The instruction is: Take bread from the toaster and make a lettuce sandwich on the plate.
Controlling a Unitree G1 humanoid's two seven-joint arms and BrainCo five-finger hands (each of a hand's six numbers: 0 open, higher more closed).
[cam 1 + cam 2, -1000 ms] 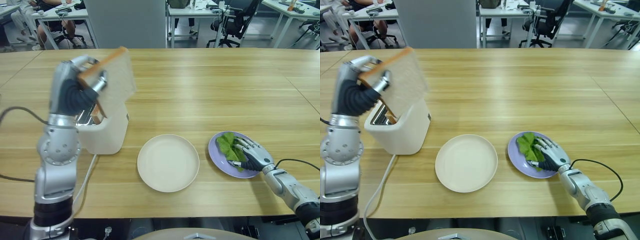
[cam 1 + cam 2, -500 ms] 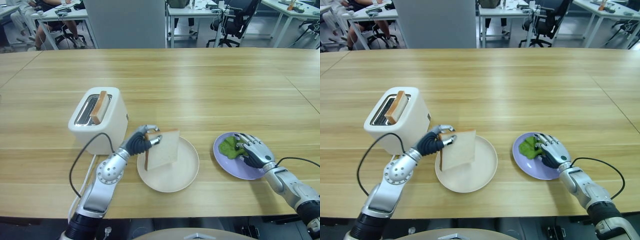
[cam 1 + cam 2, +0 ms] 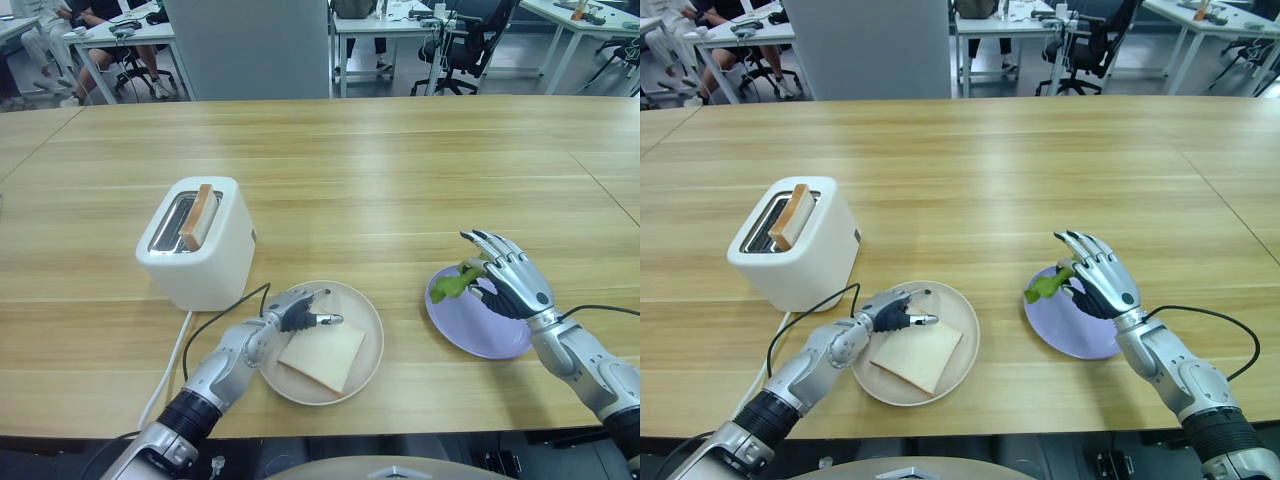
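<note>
A pale square slice of bread (image 3: 322,356) lies flat on the round cream plate (image 3: 372,318), turned askew so one corner points to the near edge of the wooden worktop (image 3: 400,190). The left robot hand (image 3: 299,310) rests over the plate's left rim, fingers loosely spread and holding nothing, one fingertip just beside the slice. Left of the plate and farther back stands the white boxy toaster (image 3: 197,255); a second, brown-crusted slice (image 3: 198,215) stands on edge in its slot, long axis running away from the robot. A small dark mark on the toaster's side is too small to read. Right of the cream plate, the right robot hand (image 3: 1098,280) pinches a crumpled green lettuce leaf (image 3: 1045,286) above the round purple plate (image 3: 1072,335).
</note>
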